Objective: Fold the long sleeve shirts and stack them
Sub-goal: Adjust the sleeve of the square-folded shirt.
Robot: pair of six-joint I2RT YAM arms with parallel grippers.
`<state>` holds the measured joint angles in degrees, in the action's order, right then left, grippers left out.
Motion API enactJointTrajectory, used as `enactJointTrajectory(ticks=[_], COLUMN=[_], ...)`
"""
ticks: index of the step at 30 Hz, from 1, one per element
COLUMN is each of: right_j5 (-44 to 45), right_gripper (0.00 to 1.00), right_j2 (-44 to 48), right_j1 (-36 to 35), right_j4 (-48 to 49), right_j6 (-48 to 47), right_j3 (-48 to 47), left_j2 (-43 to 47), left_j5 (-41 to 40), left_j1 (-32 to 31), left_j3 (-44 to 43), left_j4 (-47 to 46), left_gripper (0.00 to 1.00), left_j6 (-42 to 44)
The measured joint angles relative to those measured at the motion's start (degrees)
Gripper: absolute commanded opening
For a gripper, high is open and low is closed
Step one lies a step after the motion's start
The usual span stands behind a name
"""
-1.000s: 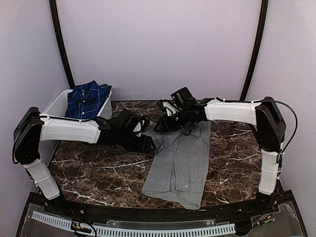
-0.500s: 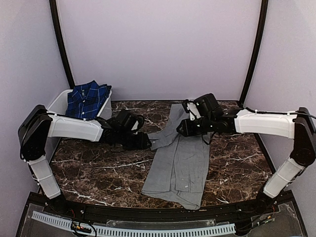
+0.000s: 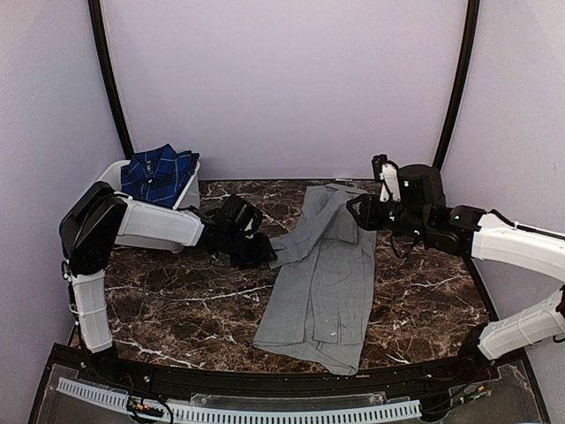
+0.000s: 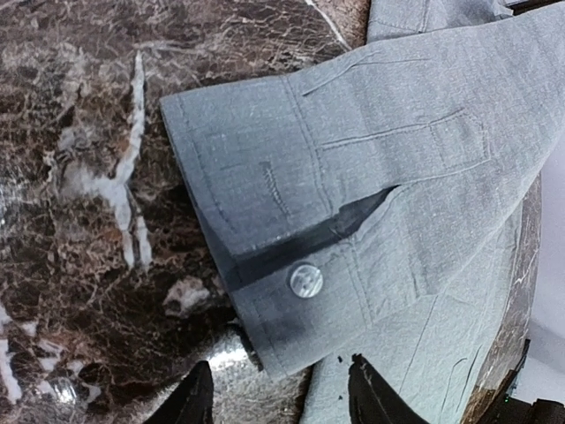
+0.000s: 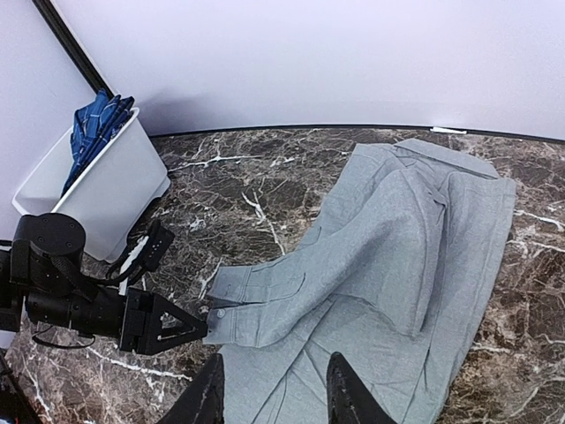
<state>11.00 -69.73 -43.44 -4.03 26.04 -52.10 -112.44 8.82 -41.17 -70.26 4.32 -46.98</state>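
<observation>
Grey shirt (image 3: pixel 322 274) lies flat on dark marble tabletop (image 3: pixel 168 300), long axis running far-to-near, collar at far end. One sleeve stretches sideways from shirt's upper body toward robot's left. Its cuff (image 4: pixel 265 221) ends just in front of left gripper (image 3: pixel 259 252). Left jaws are spread wide w/ nothing held, tips pointing at cuff edge, so left arm looks nearer for a sleeve fold. Right gripper (image 3: pixel 357 212) hovers off shirt's far right shoulder, jaws also apart & empty. Plaid shirt (image 3: pixel 157 172) sits in white tub (image 3: pixel 104 181), well left of grey shirt.
</observation>
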Motion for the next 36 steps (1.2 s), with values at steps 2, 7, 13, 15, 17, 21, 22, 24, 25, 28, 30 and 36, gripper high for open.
enactJointTrajectory(ticks=[2,7,13,15,17,21,22,24,25,28,30,36], right_j5=[0.92,2.05,2.64,2.80,2.82,2.80,2.80,2.80,2.80,2.82,2.82,3.17], right_gripper=[0.37,0.37,0.37,0.37,0.37,0.37,0.37,0.37,0.37,0.37,0.37,0.38], right_j2=[1.03,2.25,3.10,3.15,3.15,3.17,3.15,3.15,3.15,2.97,2.69,1.09], right_j1=[0.00,0.00,0.00,0.00,0.00,0.00,0.00,0.00,0.00,0.00,0.00,0.00], right_j4=[0.07,0.00,0.22,0.35,0.68,1.14,1.18,1.25,1.27,1.27,1.27,1.25], right_j6=[0.02,0.07,0.22,0.22,0.22,0.22,0.22,0.22,0.22,0.20,0.20,0.17], right_j3=[0.81,1.90,2.34,2.40,2.58,2.78,2.80,2.82,2.82,2.82,2.82,2.82], left_j2=[-0.39,-1.22,-3.41,-4.52,-4.85,-5.01,-5.05,-5.20,-5.29,-5.35,-5.35,-4.37], left_j5=[1.09,1.14,-2.29,-3.91,-5.18,-7.34,-7.72,-8.52,-8.87,-9.44,-9.62,-9.16], left_j1=[-0.07,-0.44,-2.03,-2.91,-3.45,-3.80,-3.85,-3.91,-4.09,-4.17,-4.35,-5.97], left_j3=[0.00,0.02,-3.52,-5.01,-5.55,-5.77,-5.95,-6.54,-6.86,-8.28,-9.22,-10.16], left_j4=[0.04,0.04,1.68,2.19,2.64,3.74,4.28,5.66,6.23,8.15,8.70,9.35], left_gripper=[0.48,0.46,0.40,0.37,0.30,0.14,0.08,0.01,0.00,0.00,0.00,0.00], left_j6=[-1.55,-5.42,-7.23,-7.41,-7.54,-7.87,-7.87,-7.56,-7.21,-6.10,-5.07,-2.34])
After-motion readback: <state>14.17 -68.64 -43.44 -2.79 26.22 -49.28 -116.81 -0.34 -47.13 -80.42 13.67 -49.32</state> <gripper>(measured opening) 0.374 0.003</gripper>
